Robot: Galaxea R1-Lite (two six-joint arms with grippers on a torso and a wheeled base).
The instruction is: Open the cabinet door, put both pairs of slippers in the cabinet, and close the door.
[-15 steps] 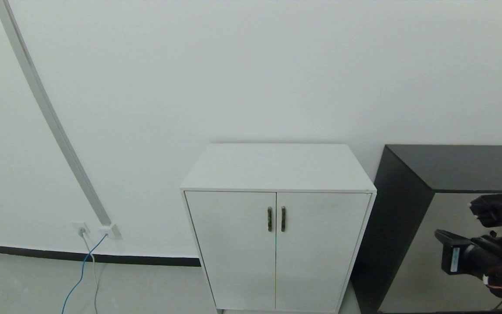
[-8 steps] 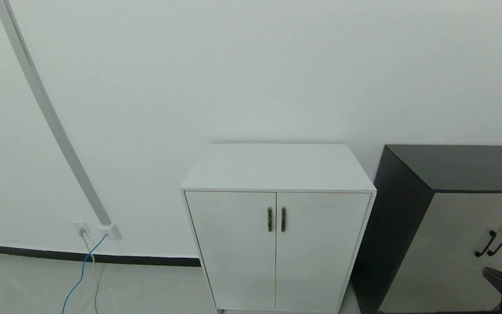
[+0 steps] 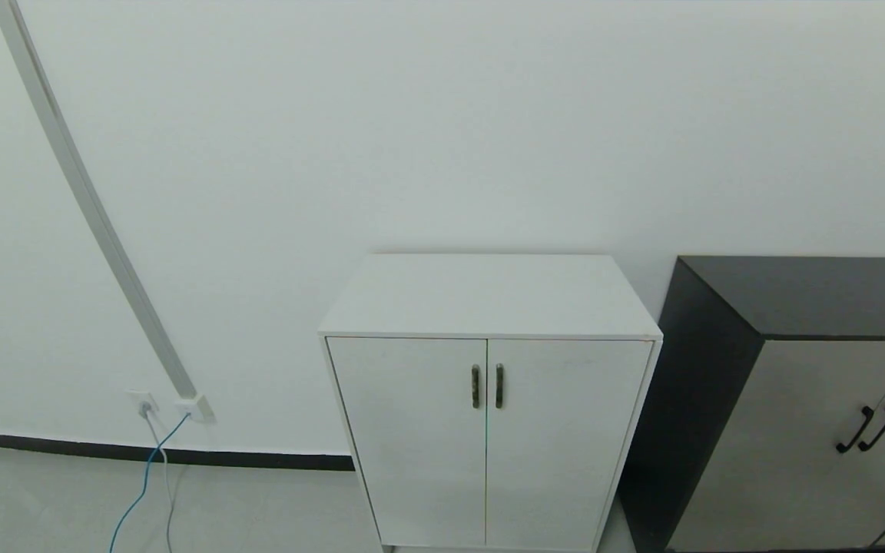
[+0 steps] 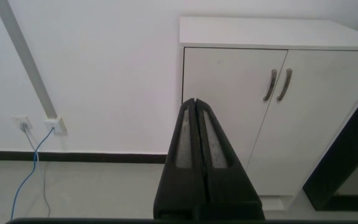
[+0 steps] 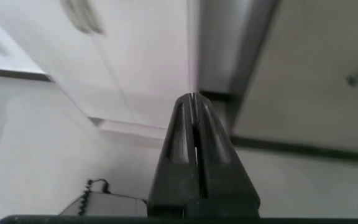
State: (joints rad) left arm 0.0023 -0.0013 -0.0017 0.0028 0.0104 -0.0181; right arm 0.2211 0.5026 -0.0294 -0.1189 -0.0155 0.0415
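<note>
Black left gripper [image 4: 195,104] is holding its fingers pressed together on nothing, pointing toward the white cabinet [image 3: 488,445]. Right gripper [image 5: 193,99], fingers likewise pinched flat and empty, is hanging low over the floor [image 5: 55,149], facing the cabinet's foot. Both cabinet doors are sitting flush, their handles [image 3: 476,385] side by side at the centre seam, hiding the interior. A dark cabinet [image 3: 704,384] is standing just beside it on the right, against the wall [image 3: 442,138].

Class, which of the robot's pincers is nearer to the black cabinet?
Right. The right pincer sits low, aimed at the foot of the black cabinet; the left pincer faces the left door of the white cabinet, with the black cabinet beyond.
</note>
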